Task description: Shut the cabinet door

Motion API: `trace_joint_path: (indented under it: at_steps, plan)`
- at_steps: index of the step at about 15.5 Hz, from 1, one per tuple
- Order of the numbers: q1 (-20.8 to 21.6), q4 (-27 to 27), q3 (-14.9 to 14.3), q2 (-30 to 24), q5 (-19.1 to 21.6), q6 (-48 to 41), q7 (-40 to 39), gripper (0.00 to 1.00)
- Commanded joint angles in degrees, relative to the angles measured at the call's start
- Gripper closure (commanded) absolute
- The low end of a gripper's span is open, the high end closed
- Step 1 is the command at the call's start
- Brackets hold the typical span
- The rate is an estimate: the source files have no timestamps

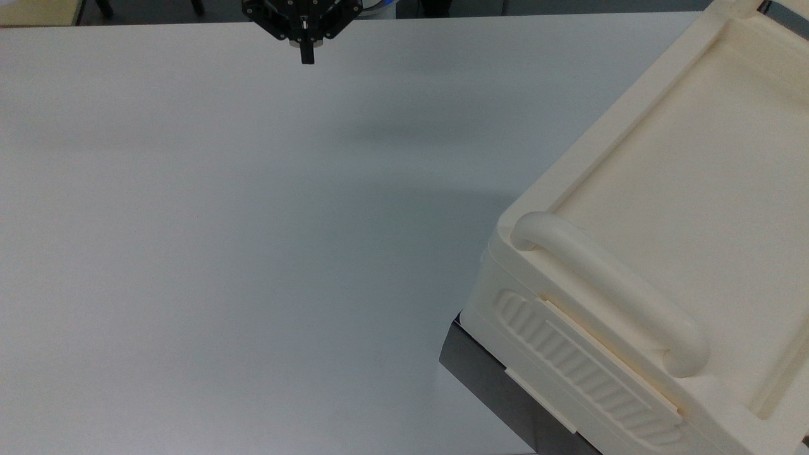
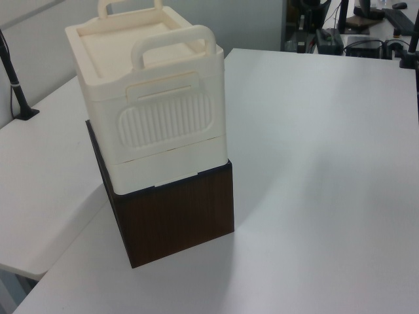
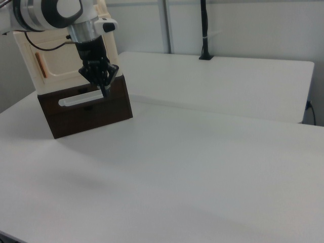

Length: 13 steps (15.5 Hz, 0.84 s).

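Note:
The cabinet (image 1: 695, 158) is a large cream box with a recessed top and a thick rounded handle (image 1: 607, 291); it sits at the top view's right. It also stands on a dark base in the left view (image 2: 150, 85). In the right view the cabinet door (image 3: 55, 68) lies flat against the cabinet's front, with its copper-orange strip (image 3: 39, 66) at the right view's left end. My gripper (image 1: 307, 57) is shut and holds nothing, far off at the top view's upper edge. In the right view my gripper (image 3: 106, 92) hangs in front of the base, apart from the door.
The cabinet rests on a dark brown wooden box (image 2: 177, 216) with a white bar handle (image 3: 81, 98). The white table (image 1: 221, 253) stretches wide to the top view's left. A black pole (image 3: 203, 30) stands at the back, and a second table (image 2: 39, 157) adjoins.

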Motion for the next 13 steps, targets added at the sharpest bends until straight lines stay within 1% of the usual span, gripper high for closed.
trace_joint_path:
  at_steps: [1, 2, 3, 4, 13]
  plan:
    - [-0.7, -2.9, 0.2, -2.2, -1.0, 0.1, 6.3, 0.63]
    - [-0.6, -3.1, 0.2, -2.2, -1.0, -0.1, 7.1, 0.22]
    - [-0.5, -3.1, 0.2, -2.2, -1.0, -0.1, 7.0, 0.06]
    - [-0.6, -3.1, 0.2, -2.2, -1.0, -0.1, 7.0, 0.0]
    - [-1.0, -2.8, 0.2, -2.4, -0.9, -0.2, 7.6, 0.0]
